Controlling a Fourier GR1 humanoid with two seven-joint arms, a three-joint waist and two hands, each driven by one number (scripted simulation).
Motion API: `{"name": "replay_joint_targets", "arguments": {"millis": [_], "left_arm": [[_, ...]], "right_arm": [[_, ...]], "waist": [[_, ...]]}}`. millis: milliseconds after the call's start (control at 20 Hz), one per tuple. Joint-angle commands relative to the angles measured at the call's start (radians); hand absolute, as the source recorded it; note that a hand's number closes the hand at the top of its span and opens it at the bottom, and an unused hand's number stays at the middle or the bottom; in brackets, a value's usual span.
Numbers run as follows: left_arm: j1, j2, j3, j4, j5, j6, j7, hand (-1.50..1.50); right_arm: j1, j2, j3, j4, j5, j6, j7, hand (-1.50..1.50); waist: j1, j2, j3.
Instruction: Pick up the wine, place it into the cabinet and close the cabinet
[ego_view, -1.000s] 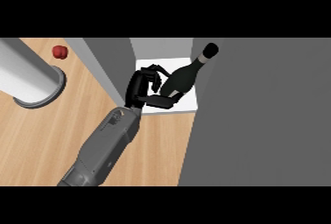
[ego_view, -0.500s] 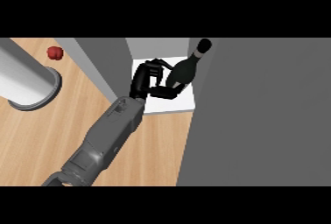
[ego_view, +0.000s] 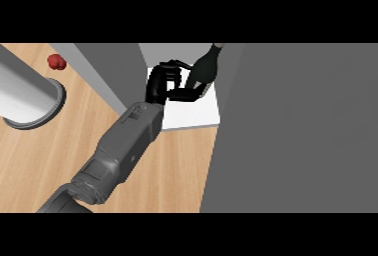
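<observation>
From the lower left of the frame I see one grey forearm (ego_view: 122, 150) running up and to the right across the light wooden bench (ego_view: 177, 170). Which arm this is I read from its entry at the left side: the left. A large plain grey panel (ego_view: 295, 125) fills the right half of the frame, its left edge slanting from the upper centre down to the bottom.

Further up, at upper centre, the black left hand (ego_view: 168, 82) sits over the white floor of the grey cabinet (ego_view: 193, 116), between the cabinet's grey side wall (ego_view: 111, 70) and the big grey panel. Its fingers (ego_view: 190, 94) are curled round the lower body of the dark wine bottle (ego_view: 205, 67), which stands tilted with its neck pointing to the top edge of the frame. The bottle is inside the cabinet opening, against the panel's edge.

At far left, a grey cylinder on a round base (ego_view: 26, 102) rests on the bench. Beyond it, in the upper left corner, lies a small red object (ego_view: 56, 61).
</observation>
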Motion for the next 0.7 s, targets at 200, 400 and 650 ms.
{"name": "replay_joint_targets", "arguments": {"millis": [200, 400, 650], "left_arm": [[-0.057, 0.023, 0.045, 0.107, 0.005, 0.027, -0.047, 1.5], [-0.089, 0.041, 0.032, 0.146, -0.024, 0.056, -0.071, 1.5], [-0.101, 0.059, 0.02, 0.179, -0.05, 0.086, -0.116, -1.5]], "right_arm": [[0.072, -0.022, 0.026, -0.158, -0.049, 0.016, 0.039, -1.5], [0.047, -0.019, 0.013, -0.138, -0.059, 0.031, 0.029, -1.5], [0.028, 0.002, 0.0, -0.085, -0.08, 0.048, -0.006, -1.5]], "waist": [[-0.016, 0.004, -0.001], [-0.019, 0.012, -0.001], [-0.018, 0.025, -0.001]]}}
